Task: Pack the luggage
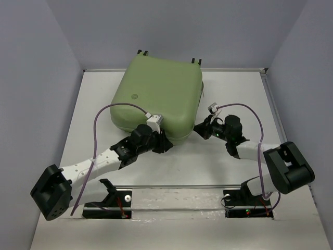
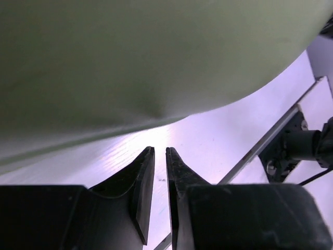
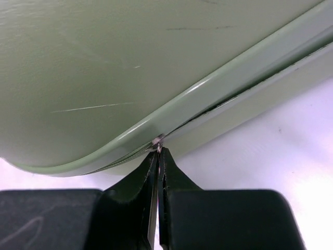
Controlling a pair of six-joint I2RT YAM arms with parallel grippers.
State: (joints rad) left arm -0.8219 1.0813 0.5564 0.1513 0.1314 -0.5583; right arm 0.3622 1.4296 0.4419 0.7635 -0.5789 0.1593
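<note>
On the white table (image 1: 223, 156), toward the far side and a little left of the middle: the luggage (image 1: 158, 96), closed, flat on one broad face, pale green shell turned upward, small black wheels (image 1: 143, 52) at the far edge, a round emblem (image 1: 134, 96) on the left part of the shell. At the near edge of the luggage, about at the middle of that edge: the left gripper (image 2: 160, 152), low over the table, pointing under the rounded curve of the shell, tips apart from it in the wrist view. Jaws almost together, only a narrow slit between them, nothing inside the slit. At the near right corner of the luggage: the right gripper (image 3: 157, 152), tips pressed against the seam (image 3: 234, 99) between the two shell halves. Jaws clenched, pinching a small metal tab (image 3: 158, 141) exactly at the bend of the seam around the corner. Cannot tell from so close whether zipper pull or some other fitting. Along the seam to the right of the tab, a thin dark gap between the halves. On the green surface above the seam, a few fine pale scratches (image 3: 93, 108). From each wrist, a purple cable (image 1: 96, 130) looping up and backward. Both arms (image 1: 104, 161) stretched forward from the near edge of the table, wrists turned inward to the luggage.
</note>
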